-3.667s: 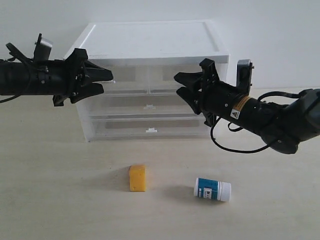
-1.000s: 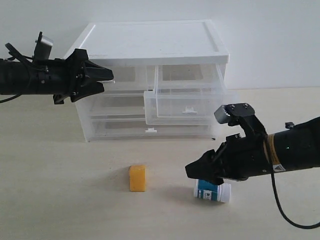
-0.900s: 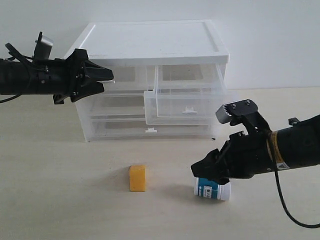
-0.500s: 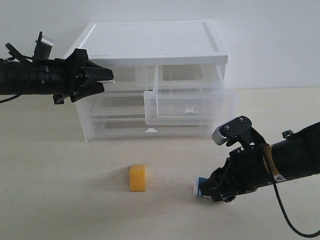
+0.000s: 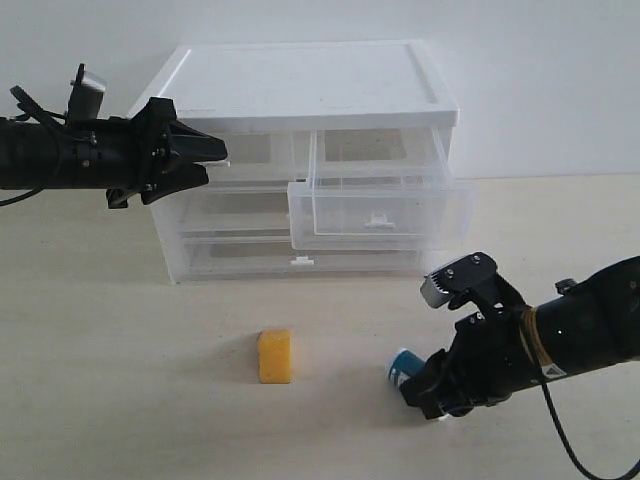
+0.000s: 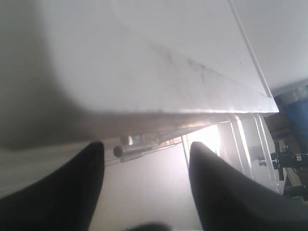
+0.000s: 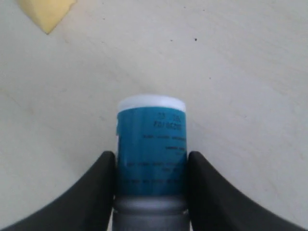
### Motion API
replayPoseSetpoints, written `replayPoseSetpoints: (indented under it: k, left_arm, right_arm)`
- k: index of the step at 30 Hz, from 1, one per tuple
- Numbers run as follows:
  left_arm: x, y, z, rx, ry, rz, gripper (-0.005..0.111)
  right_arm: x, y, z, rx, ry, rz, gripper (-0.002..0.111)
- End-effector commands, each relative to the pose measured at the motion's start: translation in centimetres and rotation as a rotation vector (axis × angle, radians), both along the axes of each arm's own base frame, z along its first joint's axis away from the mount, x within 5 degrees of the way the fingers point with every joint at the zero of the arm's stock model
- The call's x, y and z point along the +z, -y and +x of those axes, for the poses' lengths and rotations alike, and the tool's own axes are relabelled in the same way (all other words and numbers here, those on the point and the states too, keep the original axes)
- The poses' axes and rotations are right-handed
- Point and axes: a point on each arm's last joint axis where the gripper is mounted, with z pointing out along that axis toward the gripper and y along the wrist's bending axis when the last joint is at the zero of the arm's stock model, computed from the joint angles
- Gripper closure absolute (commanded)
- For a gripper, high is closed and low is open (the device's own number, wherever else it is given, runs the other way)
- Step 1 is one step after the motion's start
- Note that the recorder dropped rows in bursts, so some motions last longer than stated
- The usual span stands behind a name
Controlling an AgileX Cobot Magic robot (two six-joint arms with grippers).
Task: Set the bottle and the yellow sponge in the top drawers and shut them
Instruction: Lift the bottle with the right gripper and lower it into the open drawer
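The bottle (image 5: 402, 366) lies on its side on the table, mostly hidden under my right gripper (image 5: 425, 388). In the right wrist view the bottle (image 7: 151, 144) sits between both fingers, which press its teal label; my right gripper (image 7: 151, 159) is shut on it. The yellow sponge (image 5: 274, 356) stands on the table left of the bottle, and a corner of the sponge (image 7: 45, 12) shows in the wrist view. The top right drawer (image 5: 380, 212) is pulled out and holds nothing. The top left drawer (image 5: 250, 152) is shut. My left gripper (image 5: 208, 160) hovers open at it, near its handle (image 6: 131, 148).
The white-topped drawer unit (image 5: 300, 85) stands at the back of the table against a white wall. Its two full-width drawers (image 5: 240, 258) are shut. The pulled-out drawer overhangs the table above and behind my right arm.
My right gripper has come down over the bottle and its fingers now grip the bottle's sides; the bottle has turned slightly. The left arm has not moved.
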Motion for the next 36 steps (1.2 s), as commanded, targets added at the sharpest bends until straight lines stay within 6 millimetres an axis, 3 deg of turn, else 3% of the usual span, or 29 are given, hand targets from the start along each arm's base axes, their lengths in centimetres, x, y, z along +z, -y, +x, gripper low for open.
replayPoseSetpoints:
  k: [1,7,13,18,23,29,33,36]
  left_arm:
    - [0.6,-0.5,0.9,0.083,0.027,-0.007,0.056]
    - [0.6,-0.5,0.9,0.083,0.027,-0.007,0.056]
    - [0.6,-0.5,0.9,0.083,0.027,-0.007,0.056]
    - [0.6,-0.5,0.9,0.082,0.027,-0.009,0.056]
    - [0.6,-0.5,0.9,0.080,0.027,-0.010,0.056]
    - [0.6,-0.5,0.9,0.078,0.027,-0.011,0.056]
    - [0.6,-0.5,0.9,0.080,0.027,-0.010,0.056]
    - [0.6,-0.5,0.9,0.080,0.027,-0.010,0.056]
  right_arm:
    - [0.5,-0.7,-0.8,0.094,-0.046,0.075,0.109]
    - [3.5,-2.0,-2.4,0.215,-0.091,0.294,0.108]
    - [9.6,-2.9,-4.4,0.385,-0.001,0.605,0.108]
    - [14.9,-2.6,-3.9,0.223,0.205,0.705,0.108]
    - [19.5,-1.7,-2.1,-0.036,0.291,0.709,0.108]
    - [22.0,-0.8,1.1,-0.263,0.314,0.571,0.108]
    - [22.1,-0.9,2.7,-0.307,0.318,0.558,0.108]
    - [21.1,-1.1,3.9,-0.326,0.298,0.534,0.108]
